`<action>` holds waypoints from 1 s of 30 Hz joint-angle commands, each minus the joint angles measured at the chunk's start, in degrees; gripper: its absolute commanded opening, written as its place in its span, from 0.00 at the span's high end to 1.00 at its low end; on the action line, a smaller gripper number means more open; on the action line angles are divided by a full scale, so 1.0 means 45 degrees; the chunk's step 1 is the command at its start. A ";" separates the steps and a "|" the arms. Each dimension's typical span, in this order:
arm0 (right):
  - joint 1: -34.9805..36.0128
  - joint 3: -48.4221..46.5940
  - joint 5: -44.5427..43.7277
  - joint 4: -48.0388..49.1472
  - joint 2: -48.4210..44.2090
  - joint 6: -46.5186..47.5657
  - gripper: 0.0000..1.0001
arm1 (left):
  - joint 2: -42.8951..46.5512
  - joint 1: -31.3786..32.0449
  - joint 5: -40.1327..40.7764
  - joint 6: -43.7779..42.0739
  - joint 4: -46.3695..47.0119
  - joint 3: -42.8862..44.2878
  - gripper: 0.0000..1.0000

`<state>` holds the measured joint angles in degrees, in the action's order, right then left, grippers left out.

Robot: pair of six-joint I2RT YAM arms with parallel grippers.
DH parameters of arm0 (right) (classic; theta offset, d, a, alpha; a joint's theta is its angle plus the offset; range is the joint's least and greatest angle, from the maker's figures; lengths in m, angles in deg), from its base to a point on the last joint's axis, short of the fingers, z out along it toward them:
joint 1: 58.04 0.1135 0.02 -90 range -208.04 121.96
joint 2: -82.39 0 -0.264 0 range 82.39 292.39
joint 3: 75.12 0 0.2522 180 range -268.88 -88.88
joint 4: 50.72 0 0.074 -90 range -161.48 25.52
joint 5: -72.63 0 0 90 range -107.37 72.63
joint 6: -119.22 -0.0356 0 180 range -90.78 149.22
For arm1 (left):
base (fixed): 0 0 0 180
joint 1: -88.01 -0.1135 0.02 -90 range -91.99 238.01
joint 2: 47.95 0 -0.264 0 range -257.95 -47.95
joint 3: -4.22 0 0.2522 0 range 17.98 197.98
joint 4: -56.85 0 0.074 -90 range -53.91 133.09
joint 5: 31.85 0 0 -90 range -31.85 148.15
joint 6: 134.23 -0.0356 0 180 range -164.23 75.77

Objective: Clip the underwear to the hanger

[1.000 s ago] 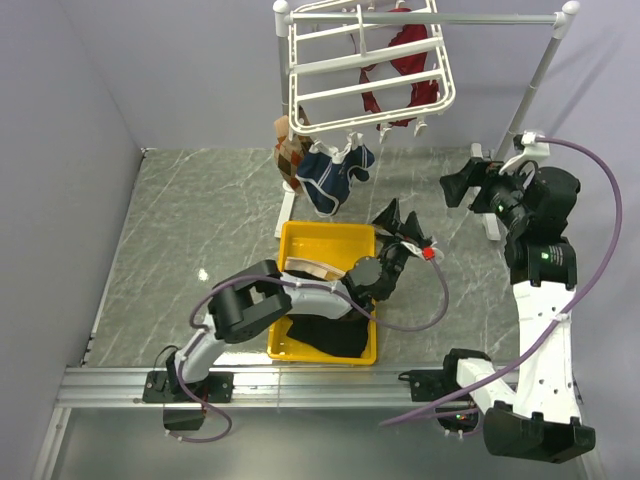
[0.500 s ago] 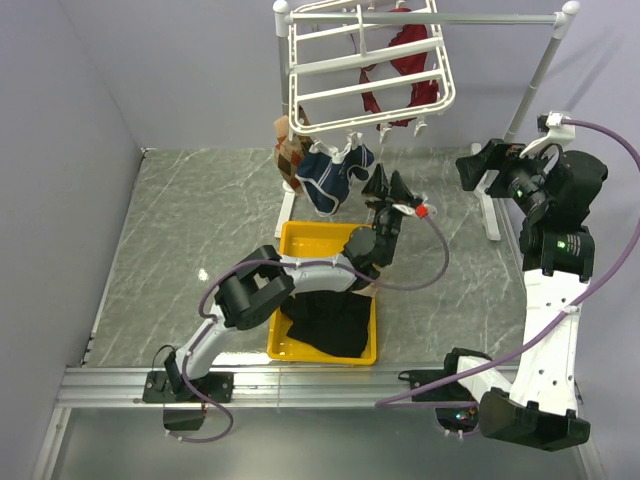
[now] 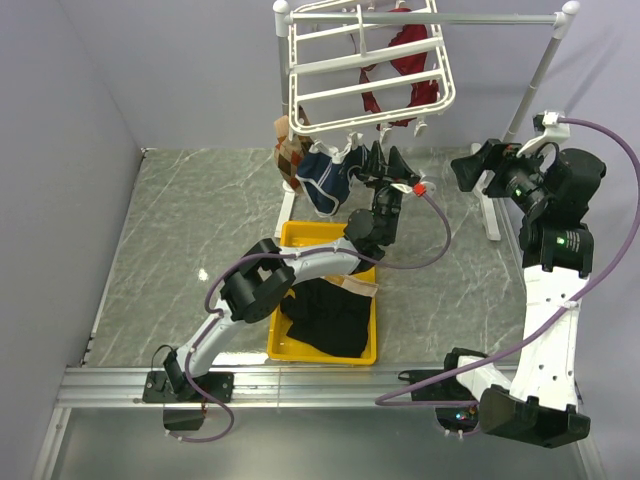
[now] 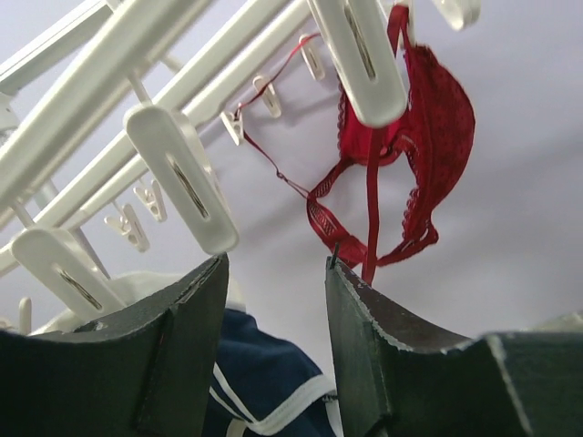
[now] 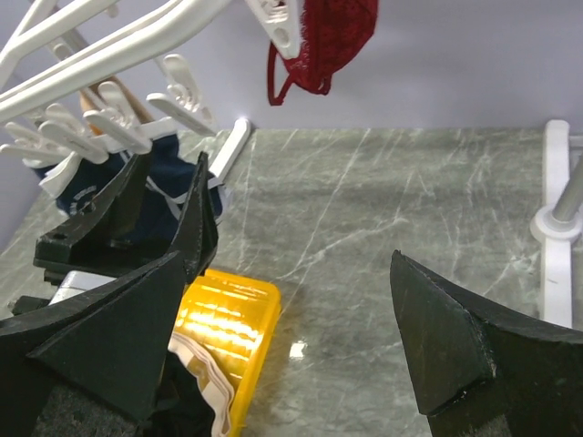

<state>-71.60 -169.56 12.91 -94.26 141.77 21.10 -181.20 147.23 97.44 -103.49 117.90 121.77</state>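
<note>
The black underwear (image 3: pixel 325 318) with its tan waistband lies crumpled in the yellow bin (image 3: pixel 300 240). Its waistband also shows in the right wrist view (image 5: pixel 196 364). The white hanger (image 3: pixel 365 65) hangs tilted at the back, with its clips (image 4: pixel 182 187) dangling below. My left gripper (image 3: pixel 385 163) is raised just under the hanger's front clips. It is open and empty in its own view (image 4: pixel 276 264), with a clip just above its left finger. My right gripper (image 3: pixel 478 170) is open and empty to the right of it, facing the left gripper's fingers (image 5: pixel 196 218).
A navy pair with white trim (image 3: pixel 325 180) and a brown patterned cloth (image 3: pixel 290 150) hang from the hanger's front left clips. A red garment (image 3: pixel 400 70) hangs further back. The white pole stand (image 3: pixel 535 75) stands at the right. Walls close in on the left and at the back.
My left gripper has risen from just above the bin's far right corner to under the hanger's clips, still open. My right gripper moved right and up, then back a little left.
</note>
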 commanded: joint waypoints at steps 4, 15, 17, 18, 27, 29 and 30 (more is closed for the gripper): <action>-0.0131 -0.0488 0.1470 -0.0120 0.0087 -0.0012 0.00 | 0.0294 0.0082 -0.0235 0.0102 0.7068 0.0491 0.47; -0.0111 -0.0840 0.1747 -0.0140 0.0263 -0.0188 0.00 | 0.0881 0.0082 -0.0215 0.0240 0.7088 -0.0017 0.47; -0.0111 -0.0820 0.1670 -0.0179 0.0282 -0.0149 0.00 | 0.0861 0.0082 -0.0273 0.0124 0.7088 0.0157 0.47; -0.0111 -0.0820 0.1630 -0.0179 0.0282 -0.0129 0.00 | 0.0842 0.0082 -0.0274 0.0026 0.7088 0.0236 0.46; -0.0228 -0.1113 0.1181 -0.0121 0.0438 -0.0519 0.00 | 0.1231 0.0082 -0.0449 -0.0404 0.7088 0.0257 0.44; -0.0248 -0.0958 0.1044 0.0093 0.0380 -0.0695 0.00 | 0.1349 0.0082 -0.0508 -0.0521 0.7088 0.0101 0.44; -0.0267 -0.0860 0.1025 0.0172 0.0322 -0.0792 0.00 | 0.1446 0.0082 -0.0547 -0.0560 0.7088 0.0023 0.43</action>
<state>-72.19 -172.01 18.48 -95.57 143.67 19.44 -180.09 147.39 96.30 -104.67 117.85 121.68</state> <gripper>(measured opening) 0.998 0.569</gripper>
